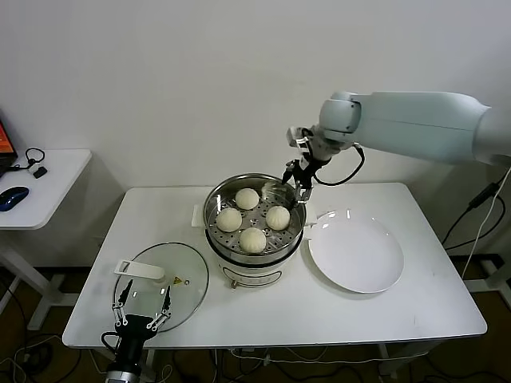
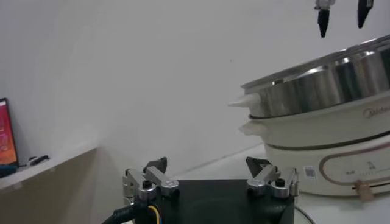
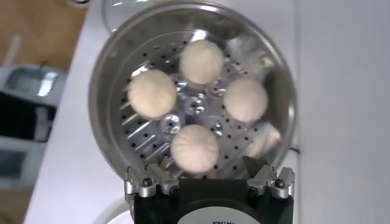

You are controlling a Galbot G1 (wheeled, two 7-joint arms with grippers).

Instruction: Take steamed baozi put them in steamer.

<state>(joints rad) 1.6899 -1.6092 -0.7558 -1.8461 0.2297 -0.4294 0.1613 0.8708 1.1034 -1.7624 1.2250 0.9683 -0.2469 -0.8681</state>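
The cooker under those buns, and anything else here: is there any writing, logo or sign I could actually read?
"Midea", faint grey logo on the cream base under the steamer: my best reading.
Yellow triangle warning sign on the glass lid: symbol only.
Small sticker on the cooker base: too small to read.
Print at the frame edge on the right gripper: cut off, unreadable.
Nothing legible on the baozi or white plate.

Buns [image 1: 253, 238]: four, cream-white, pleated tops. Steamer [image 1: 217, 203]: shiny steel wall; tray [image 3: 143, 131] steel, dotted with round perforations and short slots. Base [image 2: 317, 131] beneath: cream-white, with a brownish outlined panel. Side handle [image 2: 244, 101]: white. Plate [image 1: 355, 251]: plain white. Lid [image 1: 156, 291]: clear glass, white handle, small yellow mark. Table [image 1: 383, 315]: white. Right arm [image 1: 415, 124]: pale grey-blue; right gripper [image 1: 300, 177] black and silver. Left gripper [image 1: 142, 307]: black with silver finger links.
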